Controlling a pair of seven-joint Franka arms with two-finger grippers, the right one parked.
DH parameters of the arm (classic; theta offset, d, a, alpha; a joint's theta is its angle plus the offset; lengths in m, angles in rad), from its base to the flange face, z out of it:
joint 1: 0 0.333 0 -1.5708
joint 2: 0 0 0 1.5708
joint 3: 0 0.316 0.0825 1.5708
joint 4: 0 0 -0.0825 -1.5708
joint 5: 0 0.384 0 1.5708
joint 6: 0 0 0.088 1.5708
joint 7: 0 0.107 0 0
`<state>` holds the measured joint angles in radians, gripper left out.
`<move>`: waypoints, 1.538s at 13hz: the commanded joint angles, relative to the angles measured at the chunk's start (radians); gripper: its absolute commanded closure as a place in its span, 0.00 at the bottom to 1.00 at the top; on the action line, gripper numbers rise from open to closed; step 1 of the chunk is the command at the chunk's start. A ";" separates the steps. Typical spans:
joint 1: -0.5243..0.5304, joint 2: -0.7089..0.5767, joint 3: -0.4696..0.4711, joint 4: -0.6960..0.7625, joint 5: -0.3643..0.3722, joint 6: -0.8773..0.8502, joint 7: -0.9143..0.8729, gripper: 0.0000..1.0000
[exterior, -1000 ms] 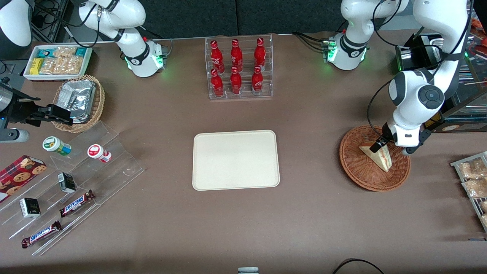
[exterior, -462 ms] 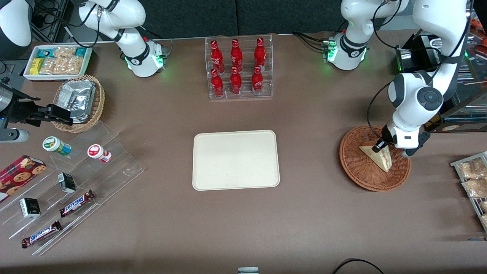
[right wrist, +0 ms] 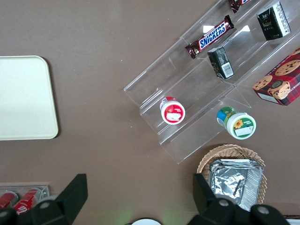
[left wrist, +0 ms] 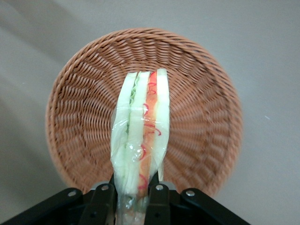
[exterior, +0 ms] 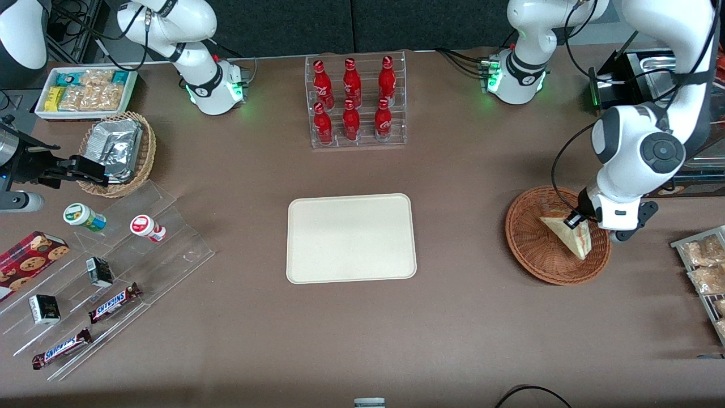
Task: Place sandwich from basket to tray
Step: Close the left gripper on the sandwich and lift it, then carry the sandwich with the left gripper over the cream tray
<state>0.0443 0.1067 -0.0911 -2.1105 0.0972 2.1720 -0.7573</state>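
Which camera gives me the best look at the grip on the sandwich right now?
The left wrist view: the gripper has its jaws shut on the sandwich above the basket. The front view shows the wedge partly covered by the arm. The right wrist view misses it.

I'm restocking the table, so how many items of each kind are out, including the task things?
Red bottles: 6
Snickers bars: 2
Small dark boxes: 2
Round cups: 2
Sandwich: 1, clamped in the end effector above the basket
Baskets: 2
Tray: 1
Total: 16
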 commanded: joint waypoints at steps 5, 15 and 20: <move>-0.211 -0.018 -0.009 0.381 -0.074 -0.405 -0.060 1.00; -0.642 0.391 -0.005 0.675 -0.086 -0.269 -0.102 1.00; -0.731 0.534 -0.002 0.672 -0.030 -0.085 -0.155 1.00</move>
<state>-0.6601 0.5926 -0.1097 -1.4823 0.0244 2.0581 -0.8773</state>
